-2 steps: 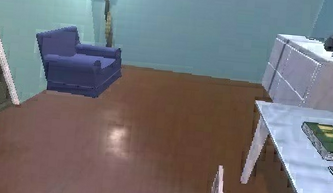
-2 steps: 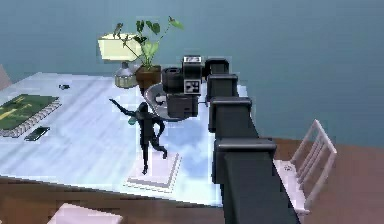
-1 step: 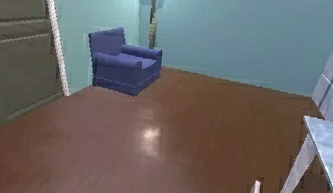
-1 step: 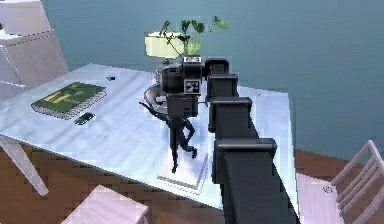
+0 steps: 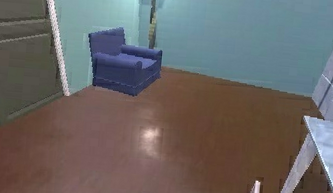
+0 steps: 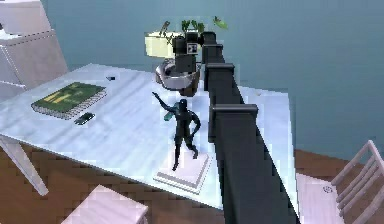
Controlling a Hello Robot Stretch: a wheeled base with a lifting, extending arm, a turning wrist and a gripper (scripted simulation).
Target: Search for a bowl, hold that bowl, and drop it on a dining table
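- Teal walls [image 5: 250,42] and one brown wood floor [image 5: 151,133] enclose the room.
- Pale marbled surface [image 6: 120,135]: one, carrying all the small items listed below.
- Dark door [image 5: 12,56]: one, at the forward view's left.
- White dresser [image 6: 25,55]: one, beyond the surface at the arm side view's left.
- Blue armchair [image 5: 124,61]: one, near the far wall, with one floor lamp [image 5: 153,18] just behind it.
- Pale chairs: two, one [image 6: 345,185] at the arm side view's lower right and one [image 6: 100,210] at its bottom edge.
- Dark arm [image 6: 235,130]: one, extended across the surface.
- Dark statue [image 6: 183,122]: one, upright on a white base, just left of the arm.
- Green book [image 6: 68,99]: one, lying flat.
- Grey bowl [image 6: 178,75]: one, over the far part of the surface at the arm's far end.
- Pincer [image 6: 175,58]: one, at the bowl; its finger state and whether it holds anything cannot be determined.
- Small dark flat object [image 6: 84,118]: one, just beside the book.
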